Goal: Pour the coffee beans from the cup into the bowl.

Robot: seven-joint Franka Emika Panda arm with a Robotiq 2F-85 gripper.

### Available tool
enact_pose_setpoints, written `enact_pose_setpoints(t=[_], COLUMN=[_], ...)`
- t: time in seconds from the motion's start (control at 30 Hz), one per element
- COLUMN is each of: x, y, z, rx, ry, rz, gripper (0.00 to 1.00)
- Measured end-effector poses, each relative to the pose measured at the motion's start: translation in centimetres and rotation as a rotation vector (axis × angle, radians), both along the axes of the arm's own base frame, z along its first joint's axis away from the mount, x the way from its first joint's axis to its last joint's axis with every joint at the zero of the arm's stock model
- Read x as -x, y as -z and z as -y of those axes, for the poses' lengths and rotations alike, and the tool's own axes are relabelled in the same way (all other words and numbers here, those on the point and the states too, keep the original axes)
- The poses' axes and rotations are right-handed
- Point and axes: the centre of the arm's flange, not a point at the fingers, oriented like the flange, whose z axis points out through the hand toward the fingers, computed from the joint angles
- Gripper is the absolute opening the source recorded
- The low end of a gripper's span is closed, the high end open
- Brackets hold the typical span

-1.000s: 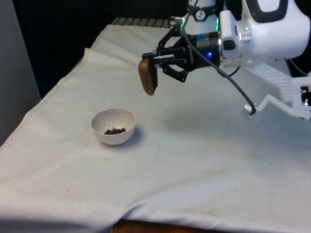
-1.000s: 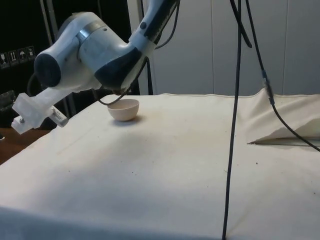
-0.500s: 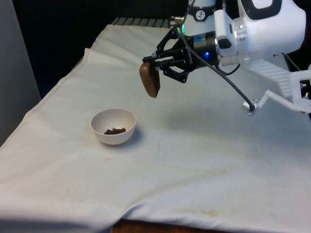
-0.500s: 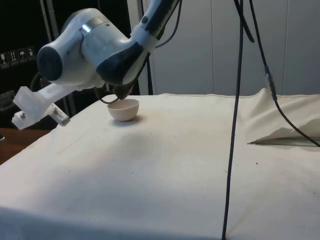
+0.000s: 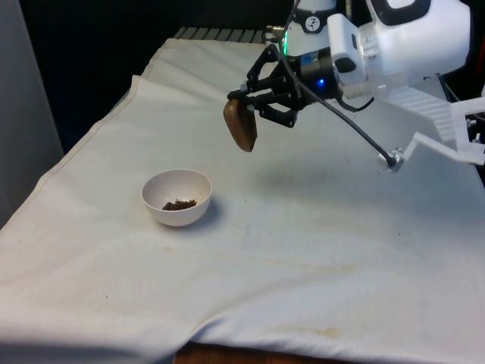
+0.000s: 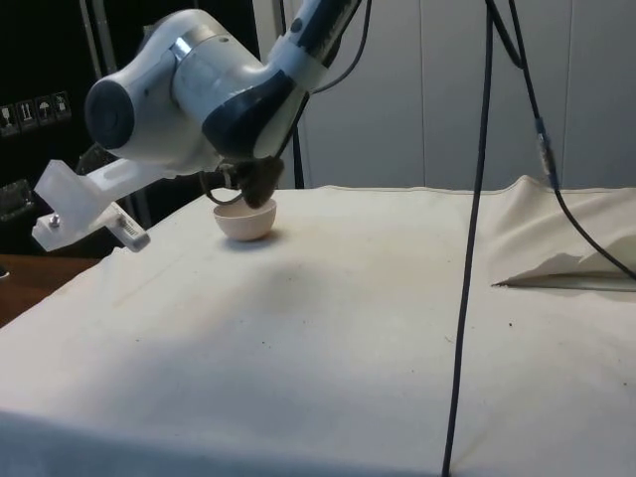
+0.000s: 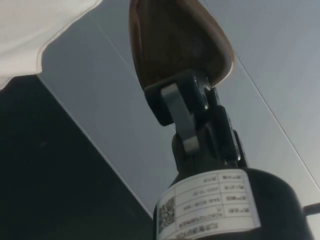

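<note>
The white bowl stands on the cloth-covered table, and the front view lets me see the small heap of coffee beans inside; from the side view the bowl shows its outside wall and the arm hides part of it. Behind and above, toward the front view's right, the gripper holds the brown cup clamped, tipped on its side. It has moved slightly further from the bowl than before. The cup looks dark brown and smooth.
</note>
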Motion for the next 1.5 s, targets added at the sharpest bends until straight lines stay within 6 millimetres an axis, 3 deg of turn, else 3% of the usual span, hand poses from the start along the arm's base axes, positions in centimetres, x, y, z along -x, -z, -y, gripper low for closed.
enact_pose_setpoints(t=[0.77, 1.5], x=[2.3, 1.6], y=[1.1, 1.9], z=[0.2, 1.0], rx=[-0.121, -0.244], ry=[0.057, 0.079], rz=[-0.006, 0.046], gripper=[0.00, 0.00])
